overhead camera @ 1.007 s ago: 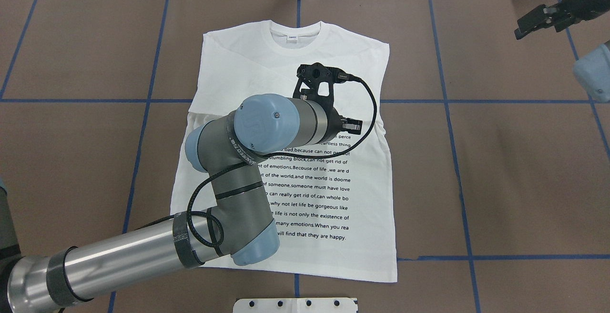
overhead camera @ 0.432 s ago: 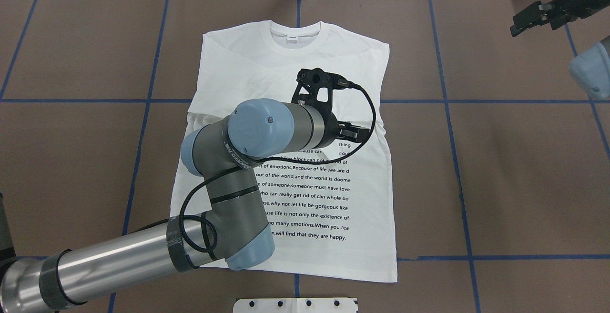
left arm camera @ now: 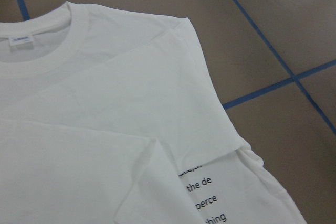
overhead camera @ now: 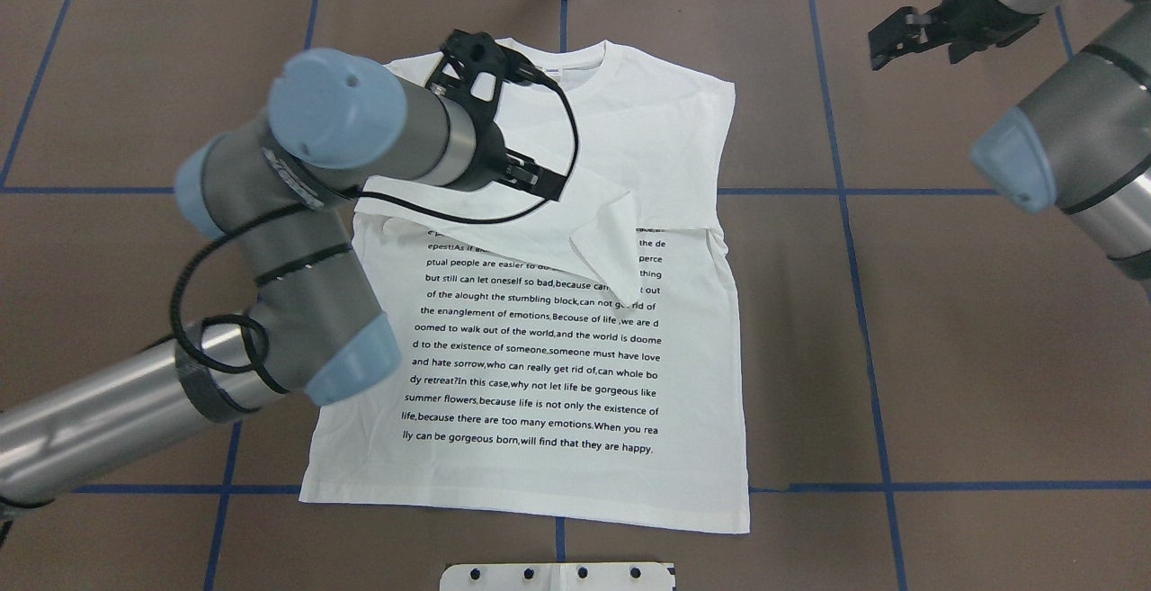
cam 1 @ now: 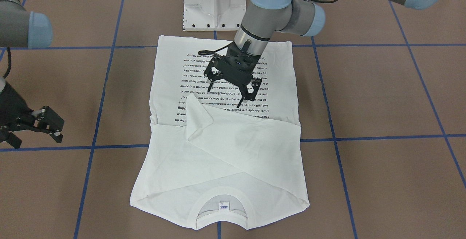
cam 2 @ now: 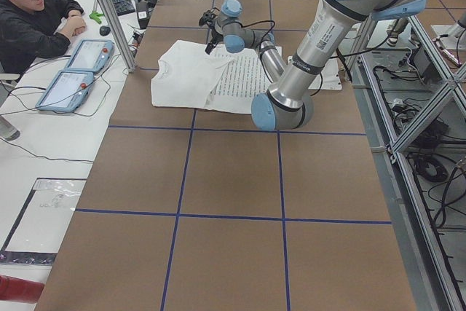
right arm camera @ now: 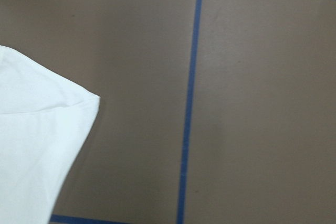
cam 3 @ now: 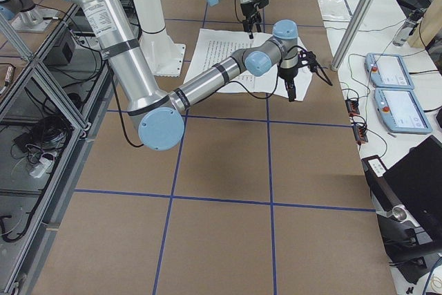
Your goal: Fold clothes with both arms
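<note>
There is one white T-shirt [overhead camera: 683, 123] under the left gripper [cam 1: 226, 94], bearing one neck label [cam 1: 224, 206] and one block of printed text [overhead camera: 539, 357]. There are two arms, the left arm [overhead camera: 297, 240] and the right arm [overhead camera: 1070, 141], and two grippers, the second being the right gripper [overhead camera: 890, 38]. One pedestal base [cam 1: 214, 6] stands behind the left gripper. Beyond both grippers sit one operator [cam 2: 33, 23] and two tablets [cam 2: 91, 54] [cam 2: 65, 89].

Robotics laboratory. Evidence: robot arms [overhead camera: 297, 303] working over a brown table [overhead camera: 989, 348] gridded with blue tape [overhead camera: 899, 191]; aluminium framing [cam 2: 109, 12]; seated operator [cam 2: 33, 23] beside control tablets [cam 2: 67, 89] with red buttons; cables [cam 2: 429, 169] alongside
</note>
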Controlling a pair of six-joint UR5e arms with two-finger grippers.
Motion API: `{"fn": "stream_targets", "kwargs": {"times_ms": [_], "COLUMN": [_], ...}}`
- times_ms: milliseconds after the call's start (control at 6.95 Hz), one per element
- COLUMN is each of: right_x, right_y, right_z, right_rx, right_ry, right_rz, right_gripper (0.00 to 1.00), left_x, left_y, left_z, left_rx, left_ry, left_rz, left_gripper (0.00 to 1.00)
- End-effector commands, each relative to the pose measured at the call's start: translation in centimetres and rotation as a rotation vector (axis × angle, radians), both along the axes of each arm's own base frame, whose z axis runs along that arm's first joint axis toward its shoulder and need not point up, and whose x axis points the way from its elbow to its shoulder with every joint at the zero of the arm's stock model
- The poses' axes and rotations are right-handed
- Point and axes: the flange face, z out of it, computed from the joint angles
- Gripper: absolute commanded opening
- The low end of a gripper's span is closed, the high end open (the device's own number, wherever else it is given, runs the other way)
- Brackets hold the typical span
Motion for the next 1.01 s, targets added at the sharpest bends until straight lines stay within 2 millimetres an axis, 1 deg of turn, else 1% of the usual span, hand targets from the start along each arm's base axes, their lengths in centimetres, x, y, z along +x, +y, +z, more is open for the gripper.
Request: {"fn": "stream_targets", "kwargs": {"times_ms": [0,144,288,432,576,719,863], "right_x": [-10.4,-15.6,-20.3,-24.4,-28.6,-32.5,-35.4], "right_y": [3.5,5.9,8.3,10.3,10.9,10.7,10.2], "right_z": [-5.0,-6.7,-10.3,-12.3,-14.0,-15.9,-16.8], "right_rx": [-0.038,-0.052,-0.067,-0.095,-0.11,-0.111,-0.123], "right_ry": [-0.021,0.024,0.084,0.089,0.09,0.11,0.128], "right_rz": [0.088,0.105,0.1,0.146,0.174,0.2,0.219], "right_gripper": [1.0,1.0,1.0,1.0,0.99,0.96,0.88], "left_x": [-9.9,-13.6,-15.9,-16.1,-16.1,-16.1,-16.1], "left_y": [-5.5,-7.1,-7.7,-7.7,-7.7,-7.7,-7.7], "left_z": [6.3,8.6,10.1,10.4,10.4,10.4,10.5], "left_rx": [0.14,0.19,0.204,0.209,0.208,0.207,0.203], "left_ry": [-0.129,-0.166,-0.169,-0.165,-0.165,-0.164,-0.164], "left_rz": [0.051,0.085,0.098,0.099,0.097,0.096,0.095], "left_gripper": [1.0,1.0,1.0,1.0,1.0,1.0,1.0]}}
